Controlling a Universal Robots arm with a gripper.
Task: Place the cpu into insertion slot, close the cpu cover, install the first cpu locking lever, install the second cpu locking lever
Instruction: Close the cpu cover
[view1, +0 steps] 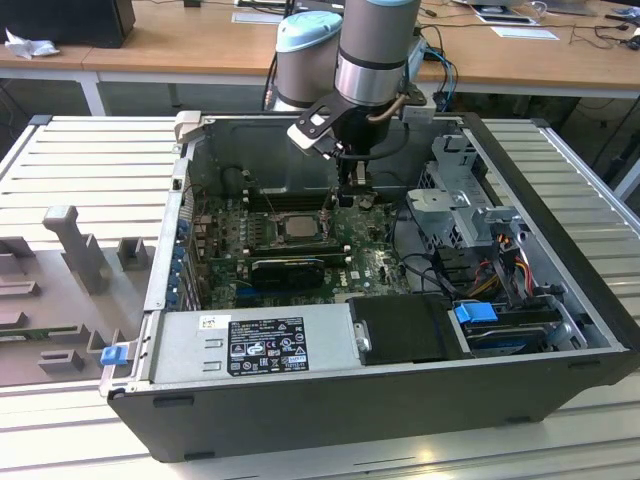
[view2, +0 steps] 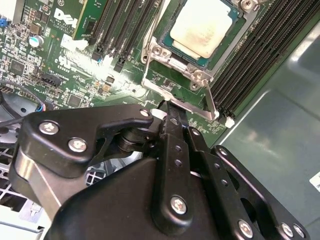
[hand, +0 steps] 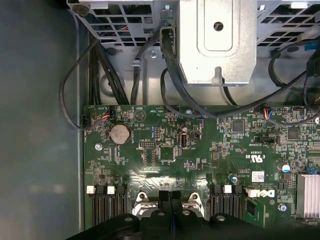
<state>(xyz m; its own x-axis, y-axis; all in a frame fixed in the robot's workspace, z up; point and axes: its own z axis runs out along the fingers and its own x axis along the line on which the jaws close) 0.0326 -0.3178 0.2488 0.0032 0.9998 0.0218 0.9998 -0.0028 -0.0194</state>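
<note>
The cpu, a pale silver square chip, lies in the insertion slot on the green motherboard. The cpu cover, a silver metal frame, stands open beside the chip. The frame's raised edge is closest to my fingers. My gripper hangs just beside that edge, its black fingers pressed together and the tip at or touching the frame. In the first wrist view the shut fingers sit between two frame corners. In the exterior view the gripper is inside the case, right of the socket.
Black memory slots flank the socket. A long black card lies in front of it, with the power supply along the case front. A metal drive cage with cables stands on the exterior view's right.
</note>
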